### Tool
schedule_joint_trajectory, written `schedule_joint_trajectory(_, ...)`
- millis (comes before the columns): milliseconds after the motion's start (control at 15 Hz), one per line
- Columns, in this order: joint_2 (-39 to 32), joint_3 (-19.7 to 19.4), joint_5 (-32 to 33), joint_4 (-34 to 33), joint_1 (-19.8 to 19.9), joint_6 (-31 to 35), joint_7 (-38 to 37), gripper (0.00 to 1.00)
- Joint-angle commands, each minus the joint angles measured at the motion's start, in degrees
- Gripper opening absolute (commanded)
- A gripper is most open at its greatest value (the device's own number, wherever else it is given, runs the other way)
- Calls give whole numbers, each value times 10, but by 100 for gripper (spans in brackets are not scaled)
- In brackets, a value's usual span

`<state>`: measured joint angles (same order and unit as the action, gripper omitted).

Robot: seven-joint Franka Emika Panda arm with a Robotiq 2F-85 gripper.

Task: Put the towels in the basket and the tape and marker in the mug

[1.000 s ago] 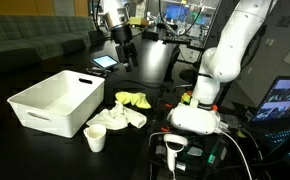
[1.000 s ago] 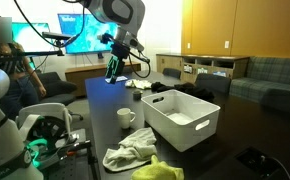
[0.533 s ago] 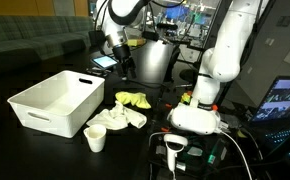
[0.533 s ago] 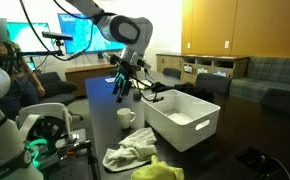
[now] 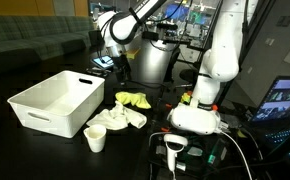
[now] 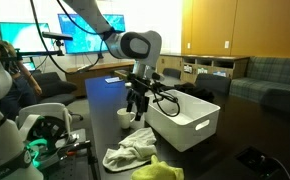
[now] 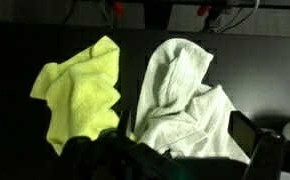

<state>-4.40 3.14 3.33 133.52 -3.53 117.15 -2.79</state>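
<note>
A yellow towel (image 5: 135, 99) and a crumpled white towel (image 5: 120, 119) lie on the dark table, and both also show in the wrist view (image 7: 80, 90) (image 7: 185, 100). A white basket (image 5: 55, 100) stands beside them and is empty (image 6: 185, 120). A white mug (image 5: 95, 138) stands near the white towel; it shows in both exterior views (image 6: 126, 117). My gripper (image 6: 137, 105) hangs above the table beyond the towels. In the wrist view it (image 7: 170, 150) is open and empty, with the white towel between its fingers. Tape and marker are out of view.
The robot's white base (image 5: 197, 115) stands next to the towels, with cables and a handheld controller (image 5: 175, 148) in front. A lit laptop screen (image 5: 285, 100) is at the table's edge. A tablet (image 5: 105, 62) lies behind the basket.
The arm has swung down and toward the towels, from high over the table's far end to lower down, still well above the table. The gripper stays open and empty.
</note>
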Motion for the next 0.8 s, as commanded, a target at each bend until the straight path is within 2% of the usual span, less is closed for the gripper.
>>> schedule_joint_trajectory(0,-57,-11,66,-22,7,51,30,100)
schedule_joint_trajectory(333,-116,-33,139,-25,16,139,48,100)
schedule_joint_trajectory(733,-190,-42,114,-35,50,242,105,100)
